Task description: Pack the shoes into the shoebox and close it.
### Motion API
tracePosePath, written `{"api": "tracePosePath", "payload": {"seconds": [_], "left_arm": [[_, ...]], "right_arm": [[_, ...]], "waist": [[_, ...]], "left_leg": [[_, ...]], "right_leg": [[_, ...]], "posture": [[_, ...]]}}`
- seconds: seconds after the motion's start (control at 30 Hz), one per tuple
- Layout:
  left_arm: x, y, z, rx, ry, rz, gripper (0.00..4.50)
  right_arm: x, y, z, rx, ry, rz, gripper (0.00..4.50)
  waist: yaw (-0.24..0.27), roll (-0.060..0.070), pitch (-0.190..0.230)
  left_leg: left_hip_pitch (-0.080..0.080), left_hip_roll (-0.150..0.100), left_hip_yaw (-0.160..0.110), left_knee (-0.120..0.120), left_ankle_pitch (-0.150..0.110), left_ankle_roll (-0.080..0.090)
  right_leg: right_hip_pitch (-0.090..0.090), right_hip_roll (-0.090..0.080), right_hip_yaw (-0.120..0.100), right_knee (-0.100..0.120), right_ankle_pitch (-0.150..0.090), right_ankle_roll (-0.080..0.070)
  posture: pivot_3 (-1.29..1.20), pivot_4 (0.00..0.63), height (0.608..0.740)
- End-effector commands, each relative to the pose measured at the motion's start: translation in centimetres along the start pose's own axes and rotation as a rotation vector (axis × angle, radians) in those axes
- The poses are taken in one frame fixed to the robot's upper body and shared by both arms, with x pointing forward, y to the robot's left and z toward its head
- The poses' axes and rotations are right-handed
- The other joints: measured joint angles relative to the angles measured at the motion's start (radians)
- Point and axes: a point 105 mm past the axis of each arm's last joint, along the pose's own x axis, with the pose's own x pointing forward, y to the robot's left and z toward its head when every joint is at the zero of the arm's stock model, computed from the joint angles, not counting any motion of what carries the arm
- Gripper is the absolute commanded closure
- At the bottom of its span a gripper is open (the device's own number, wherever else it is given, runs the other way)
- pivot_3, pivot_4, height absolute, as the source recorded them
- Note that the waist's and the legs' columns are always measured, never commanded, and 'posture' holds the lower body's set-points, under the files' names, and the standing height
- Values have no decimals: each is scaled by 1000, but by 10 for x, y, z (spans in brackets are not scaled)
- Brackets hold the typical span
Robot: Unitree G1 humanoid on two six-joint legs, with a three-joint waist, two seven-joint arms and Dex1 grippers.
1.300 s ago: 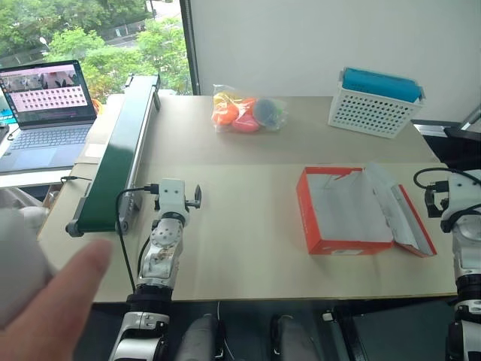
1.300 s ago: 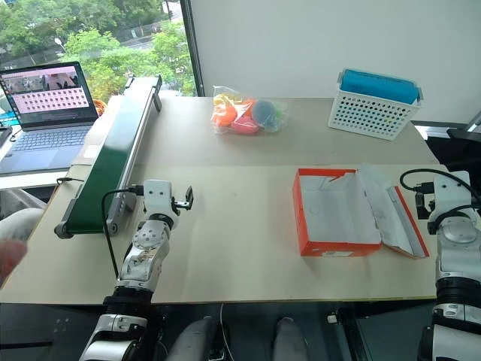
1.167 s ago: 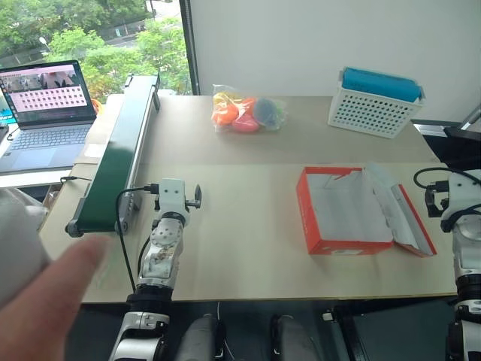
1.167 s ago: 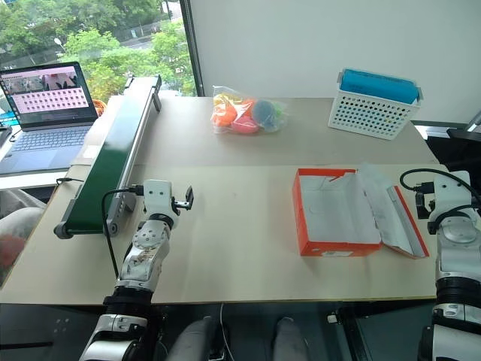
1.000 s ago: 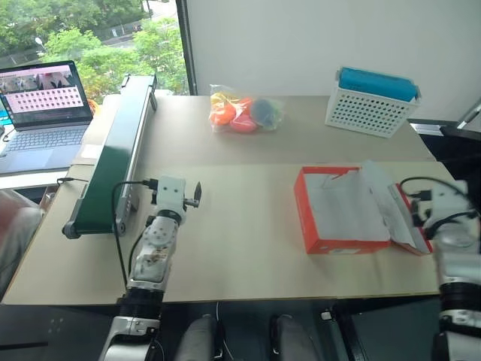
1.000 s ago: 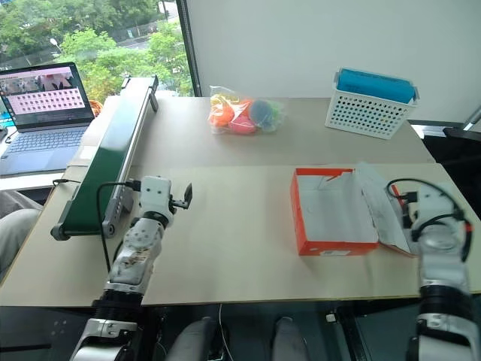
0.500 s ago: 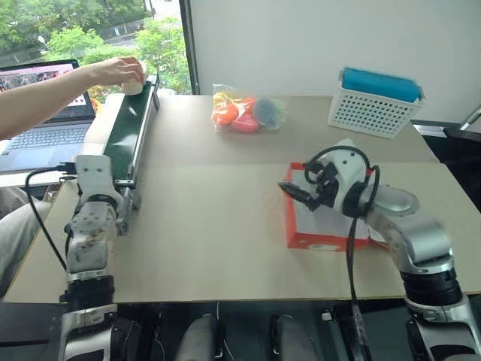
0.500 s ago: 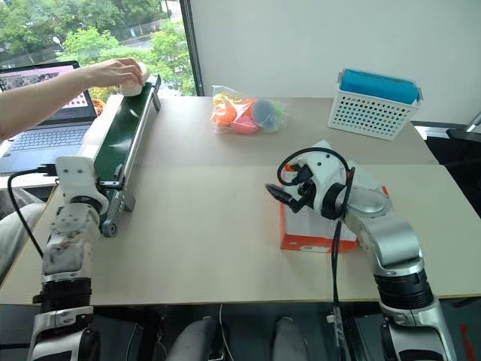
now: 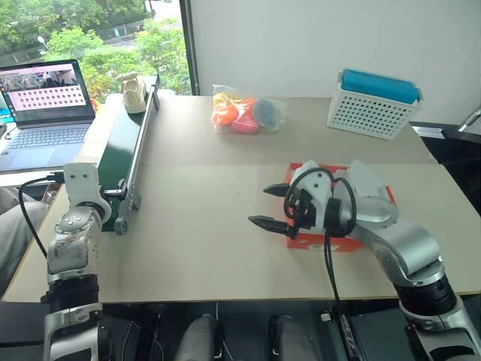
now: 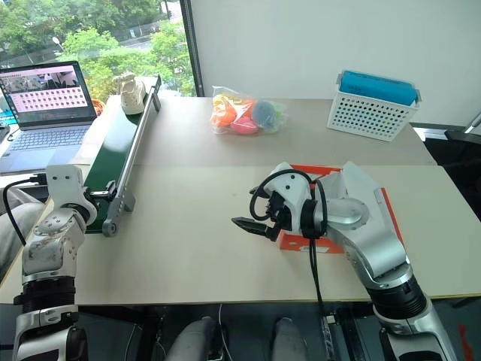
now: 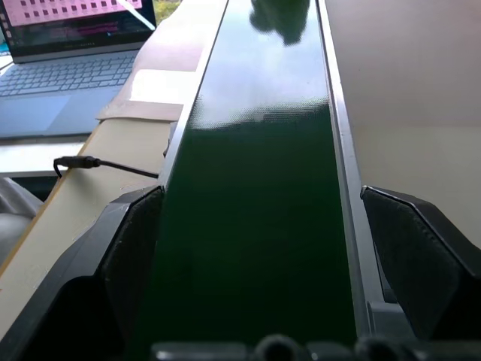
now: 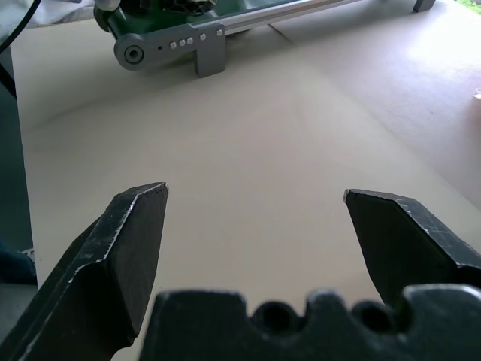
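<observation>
While 1 shoe (image 9: 134, 92) rides the green conveyor belt (image 9: 120, 147), left gripper (image 11: 263, 248) waits open at its near end; right gripper (image 9: 267, 205), empty and open, hovers beside the shoebox (image 9: 379, 197). Best grab at belt's end.

Bright, even daylight from the window (image 9: 90, 34) at far left; greenery outside slightly washed out. Soft, faint shadows under the right claw (image 9: 269, 206) on the pale tabletop (image 9: 210, 248). Laptop screen (image 9: 45, 86) glowing but readable. Head views sharp across the frame, with mild bowing of straight edges near the borders. Left wrist view: glossy green conveyor belt (image 11: 255, 226) carrying a pale sheen and a dark reflection at its far end; near claw fingers (image 11: 128, 256) soft. Right wrist view: fingers (image 12: 128, 248) slightly out of focus, a brighter patch far across the tabletop.
</observation>
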Motion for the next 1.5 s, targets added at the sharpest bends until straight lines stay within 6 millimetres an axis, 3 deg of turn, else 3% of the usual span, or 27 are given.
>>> {"api": "tracePosePath", "payload": {"seconds": [0.03, 0.43, 0.97, 1.2, 1.33, 1.5], "left_arm": [[-2, 0, 27, -24, -59, -2, 0], [5, -3, 41, -32, -50, -2, 0], [9, -2, 42, -25, -29, -2, 0], [11, 3, 37, -34, -11, 22, 0], [13, 9, 24, -45, 35, 82, 0], [14, -12, 9, -72, 90, 33, 0]], "right_arm": [[-1, -1, 3, -19, -13, -29, 97], [1, -1, 0, -1, -14, -72, 97], [4, 3, -4, 34, -12, -91, 97], [3, 2, 1, 35, -35, -92, 97], [3, 2, 3, 32, -40, -92, 97], [1, 0, 10, 29, -63, -99, 97]], "waist": [[0, 0, 0], [0, -1, 0], [0, -2, 1], [0, -2, 1], [0, -2, 1], [1, -2, 1]], "left_leg": [[0, 0, 0, 0, 0, 0], [0, 0, 0, 0, 0, 0], [0, 0, 0, 0, 0, -1], [0, 0, 0, 0, 0, -1], [0, 0, 0, 0, 0, -1], [0, 0, 0, 0, 1, -1]], "right_leg": [[0, 0, 0, 0, 0, 0], [-1, 0, 0, 0, 0, 0], [-1, 0, 0, 0, 0, 0], [-1, 0, 0, 0, 0, 0], [-1, 0, 0, 0, 0, 0], [-1, 0, 0, 1, 0, 0]], "posture": [[0, 150, 705], [0, 150, 705], [0, 150, 705], [0, 150, 705], [0, 150, 705], [0, 150, 705]]}}
